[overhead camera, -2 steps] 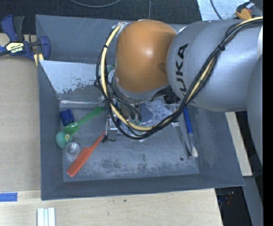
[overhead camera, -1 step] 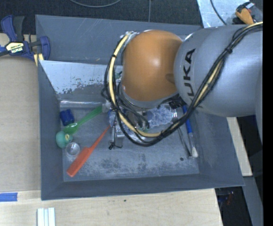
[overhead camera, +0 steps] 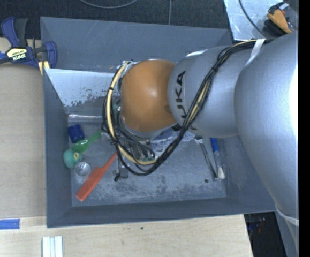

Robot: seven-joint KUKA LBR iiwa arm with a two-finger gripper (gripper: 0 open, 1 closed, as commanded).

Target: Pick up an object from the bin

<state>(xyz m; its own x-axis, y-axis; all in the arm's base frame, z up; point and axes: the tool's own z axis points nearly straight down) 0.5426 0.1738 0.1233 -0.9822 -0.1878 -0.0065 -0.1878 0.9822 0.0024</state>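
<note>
We judge this the reaching step: our claw (overhead camera: 122,170) hangs low in the bin (overhead camera: 144,213), apart or together we cannot tell, with the long orange stick (overhead camera: 96,178) just beside it toward the view's left, so next we must centre over it and close.

- The bin (overhead camera: 144,210) is grey. Its floor has little dark specks and pale scratches.
- The arm (overhead camera: 251,90) is shiny silver-grey with black letters on it.
- The round cover (overhead camera: 146,95) on the wrist is orange-brown.
- The cables (overhead camera: 110,100) are black and yellow.
- The small block (overhead camera: 75,132) is dark blue.
- The toy with a stalk (overhead camera: 72,155) is green with a bit of yellow.
- The little ball (overhead camera: 82,169) is see-through and silvery.
- The long stick (overhead camera: 93,181) is orange.
- The pen (overhead camera: 214,145) is blue.
</note>
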